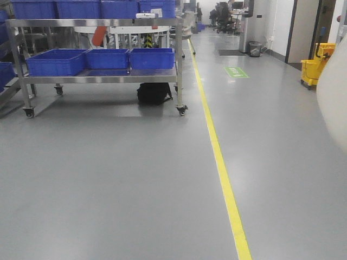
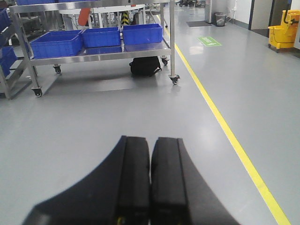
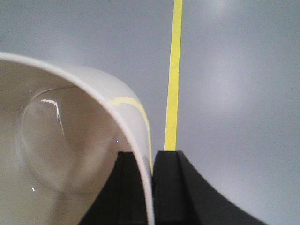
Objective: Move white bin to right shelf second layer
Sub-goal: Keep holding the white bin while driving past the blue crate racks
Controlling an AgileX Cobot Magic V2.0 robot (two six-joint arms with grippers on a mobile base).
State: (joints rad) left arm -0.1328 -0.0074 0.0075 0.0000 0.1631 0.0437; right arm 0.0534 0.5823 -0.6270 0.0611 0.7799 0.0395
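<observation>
Both clenched: right hand pinching white bin wall, left hand empty, facing forward

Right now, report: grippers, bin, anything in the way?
Right gripper shut on bin. Left gripper shut, empty. Cart with blue crates ahead, left, at a distance.

The bin is glossy cream-white plastic with a rounded base, its mouth tipped toward the wrist. Its wall is pinched inside the right claw, the body lying left of the claw.
</observation>
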